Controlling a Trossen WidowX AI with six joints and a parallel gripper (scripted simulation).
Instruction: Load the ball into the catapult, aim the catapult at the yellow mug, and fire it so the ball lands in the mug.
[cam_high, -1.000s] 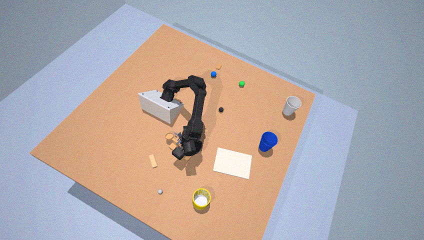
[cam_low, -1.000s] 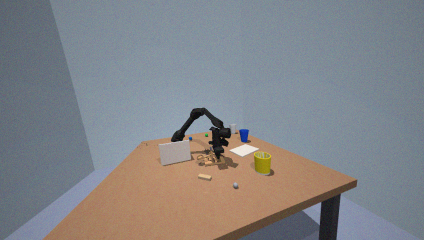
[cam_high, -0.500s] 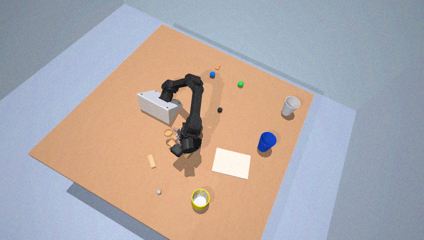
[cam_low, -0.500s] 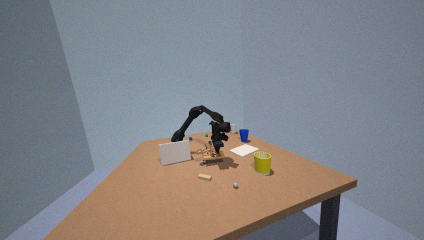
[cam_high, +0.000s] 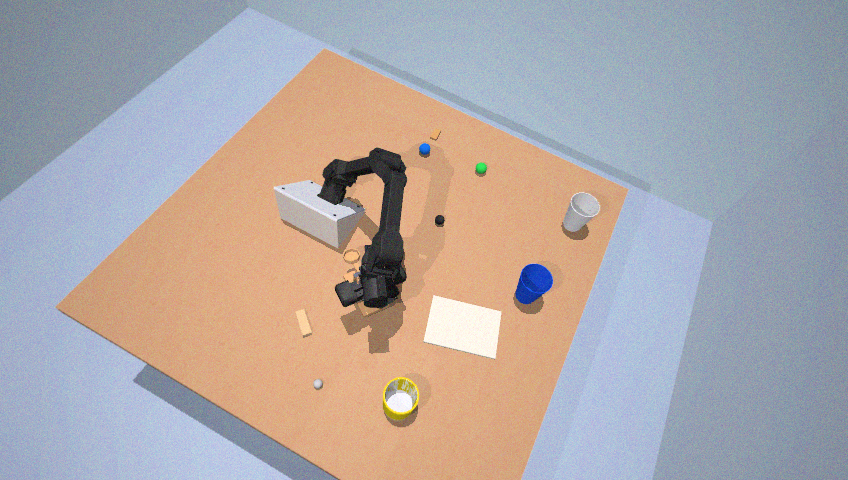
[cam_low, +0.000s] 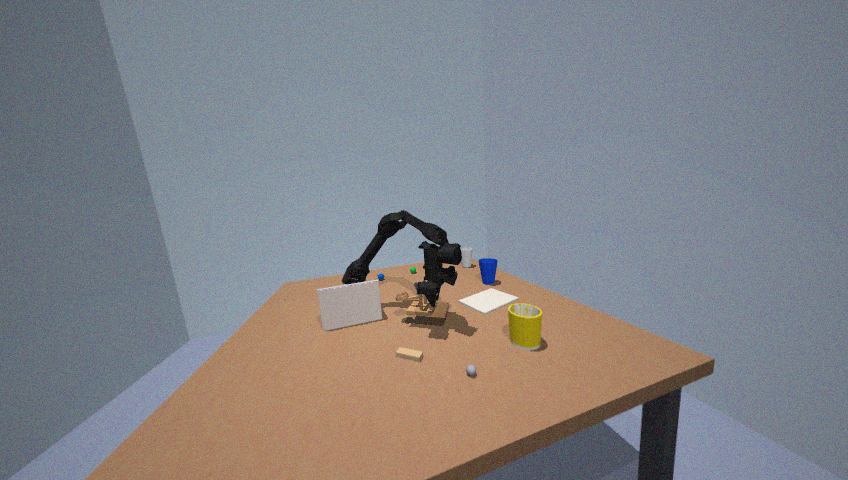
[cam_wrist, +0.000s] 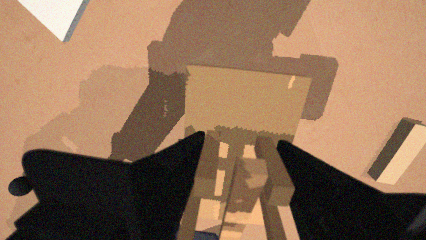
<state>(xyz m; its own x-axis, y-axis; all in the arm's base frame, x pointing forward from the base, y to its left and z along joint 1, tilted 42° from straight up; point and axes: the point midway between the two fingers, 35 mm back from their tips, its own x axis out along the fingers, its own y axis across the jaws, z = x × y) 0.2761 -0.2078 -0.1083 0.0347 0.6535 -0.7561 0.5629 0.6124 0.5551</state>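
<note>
The wooden catapult (cam_high: 365, 308) (cam_low: 439, 312) (cam_wrist: 247, 102) stands on the table in front of the robot's base, partly hidden by the arm. My gripper (cam_low: 428, 302) (cam_wrist: 240, 142) points down and is shut on the catapult's frame, with a finger on each side of its upright rails. The catapult's round holder (cam_high: 351, 250) sticks out towards the robot's base and shows no ball in it. The yellow mug (cam_high: 401, 413) (cam_low: 524, 328) stands upright beyond the catapult. Small balls lie apart on the table: grey (cam_high: 317, 384) (cam_low: 470, 370), black (cam_high: 439, 220), blue (cam_high: 424, 148) (cam_low: 380, 277) and green (cam_high: 481, 168) (cam_low: 412, 270).
A blue cup (cam_high: 528, 288) (cam_low: 487, 271) and a white cup (cam_high: 574, 218) (cam_low: 467, 258) stand at the far side. A flat white board (cam_high: 462, 327) (cam_low: 488, 300) lies beside the catapult. A wooden block (cam_high: 303, 322) (cam_low: 409, 355) (cam_wrist: 405, 155) lies on its other side. The white base box (cam_high: 309, 220) (cam_low: 349, 306) is behind.
</note>
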